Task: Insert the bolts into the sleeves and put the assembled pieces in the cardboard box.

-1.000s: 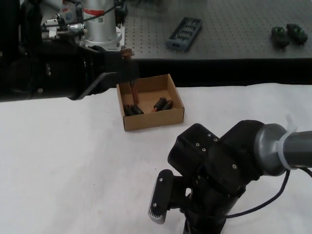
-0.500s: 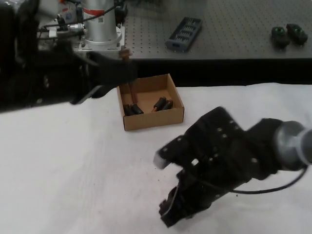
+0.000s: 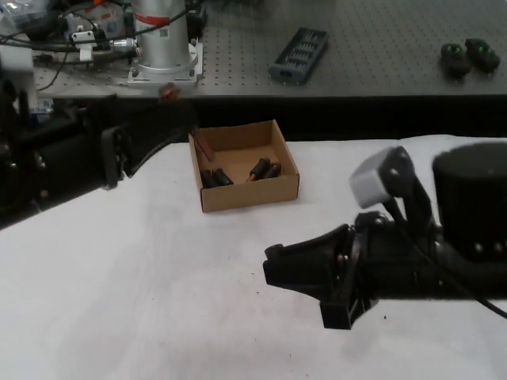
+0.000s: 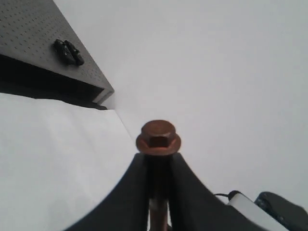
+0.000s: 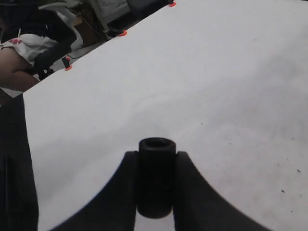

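Right gripper (image 5: 156, 155) is clamping a black sleeve (image 5: 156, 187), bore open past its fingertips. Left gripper (image 4: 158, 161) is pinching the copper bolt (image 4: 158, 139), head outermost, seemingly at the sleeve's eleven o'clock, across the cardboard box (image 3: 249, 194).

The cloth (image 3: 135, 269) lies open across the middle and near left. The left gripper (image 4: 158, 161), clamping a bolt (image 4: 158, 139), crowds the box's (image 3: 252, 194) far left corner; its right and near sides are free. The right gripper (image 3: 271, 265), pinching a sleeve (image 5: 156, 183), lies across the near right. Inside the box, pieces (image 3: 215, 178) cover the near floor; the far right part is bare. A metal post (image 3: 162, 39) stands beyond, far left.
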`<state>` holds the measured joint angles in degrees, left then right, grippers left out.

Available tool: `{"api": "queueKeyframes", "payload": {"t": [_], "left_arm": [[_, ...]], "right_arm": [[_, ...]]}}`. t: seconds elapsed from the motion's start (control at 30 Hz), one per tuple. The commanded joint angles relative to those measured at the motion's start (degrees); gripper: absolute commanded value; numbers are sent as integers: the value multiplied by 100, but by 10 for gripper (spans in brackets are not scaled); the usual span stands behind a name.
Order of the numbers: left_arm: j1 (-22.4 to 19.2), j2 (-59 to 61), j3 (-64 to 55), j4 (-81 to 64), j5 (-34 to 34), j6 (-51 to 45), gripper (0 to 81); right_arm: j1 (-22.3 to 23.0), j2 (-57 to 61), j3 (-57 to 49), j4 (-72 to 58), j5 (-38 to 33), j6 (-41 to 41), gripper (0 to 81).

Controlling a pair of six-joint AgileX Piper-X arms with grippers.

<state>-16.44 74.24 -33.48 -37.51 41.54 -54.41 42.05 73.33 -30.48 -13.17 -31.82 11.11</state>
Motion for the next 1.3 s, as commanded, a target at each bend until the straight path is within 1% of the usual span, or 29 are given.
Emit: {"api": "queueKeyframes", "payload": {"t": [0.0,0.1,0.27,0.4,0.53,0.67,0.83,1.0,1.17,1.27], "left_arm": [[-112,357,-73,-625,350,-517,6],[-268,467,-73,-636,489,-519,6],[-585,533,-73,-553,984,-336,6],[-747,531,-73,-75,1023,56,6],[-751,531,-73,693,984,623,6],[-751,531,-73,1032,854,930,6],[-751,531,-73,1041,202,1094,6],[-751,531,-73,997,261,1231,6],[-751,531,-73,537,318,1322,6],[-751,531,-86,565,594,1335,6]], "right_arm": [[-30,-68,137,-479,-3,216,40],[-30,-68,184,-563,42,215,40],[-30,-68,184,-564,166,215,40],[-30,-55,184,-539,286,215,40],[-30,-55,184,-526,297,215,40],[-30,-55,184,-524,297,215,40],[-30,-55,184,-525,297,277,42],[-30,120,168,-535,297,343,43],[-30,303,165,-535,230,343,43],[-30,301,165,-671,36,343,43]]}}
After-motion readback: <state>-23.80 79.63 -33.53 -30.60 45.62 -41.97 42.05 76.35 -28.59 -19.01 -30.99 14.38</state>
